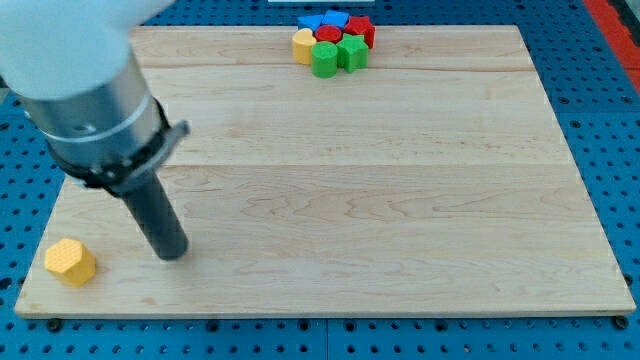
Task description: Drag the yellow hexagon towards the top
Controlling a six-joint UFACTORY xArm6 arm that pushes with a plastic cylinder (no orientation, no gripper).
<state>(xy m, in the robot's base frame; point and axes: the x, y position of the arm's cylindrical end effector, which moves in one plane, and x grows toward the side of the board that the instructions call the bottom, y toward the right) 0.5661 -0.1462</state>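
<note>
The yellow hexagon (70,262) lies on the wooden board (350,180) near its bottom left corner. My tip (173,253) rests on the board to the right of the hexagon, a clear gap apart from it. The dark rod rises from the tip up and to the left into the arm's grey body (85,90).
A tight cluster of blocks sits at the board's top edge: a yellow block (303,45), a green cylinder (324,59), a green block (351,54), red blocks (360,29) and blue blocks (325,19). A blue pegboard surface surrounds the board.
</note>
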